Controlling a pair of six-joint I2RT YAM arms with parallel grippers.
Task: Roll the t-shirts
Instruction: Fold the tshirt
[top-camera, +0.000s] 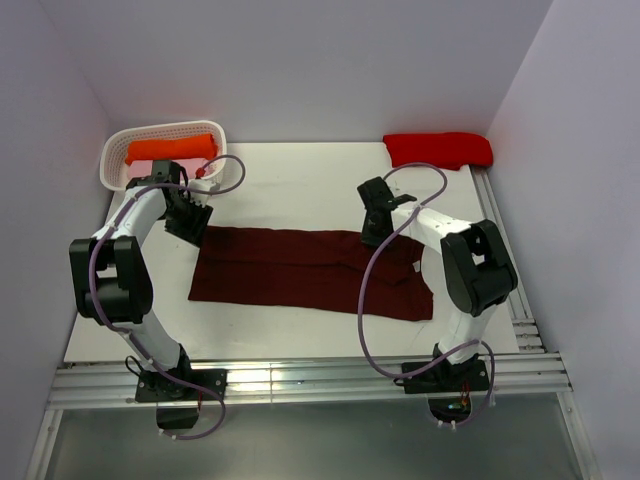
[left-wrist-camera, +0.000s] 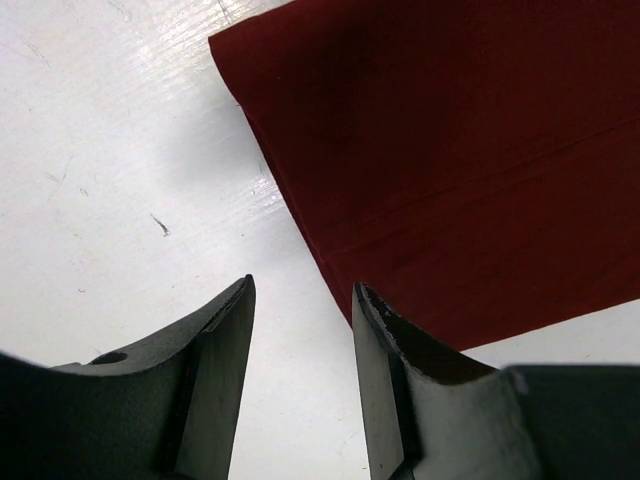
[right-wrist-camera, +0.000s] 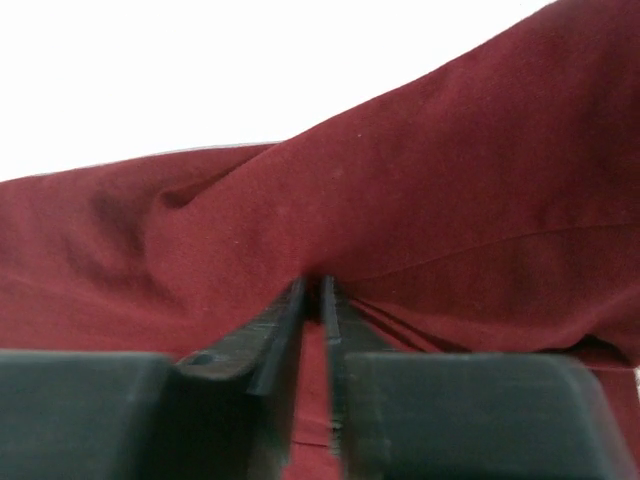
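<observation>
A dark maroon t-shirt (top-camera: 310, 272) lies folded into a long band across the middle of the white table (top-camera: 300, 185). My left gripper (top-camera: 193, 228) hovers at the band's far left corner. In the left wrist view it (left-wrist-camera: 300, 290) stands open over bare table, the shirt's (left-wrist-camera: 450, 150) left edge just beside its right finger (left-wrist-camera: 385, 350). My right gripper (top-camera: 372, 238) is at the band's far edge, right of centre. Seen from the right wrist, it (right-wrist-camera: 313, 282) is shut on a raised fold of the maroon cloth (right-wrist-camera: 400, 190).
A white basket (top-camera: 165, 130) at the back left holds an orange t-shirt (top-camera: 170, 150) over a pale pink one (top-camera: 135, 172). A bright red t-shirt (top-camera: 438, 150) lies bundled at the back right corner. Walls close in on both sides; a rail runs along the near edge.
</observation>
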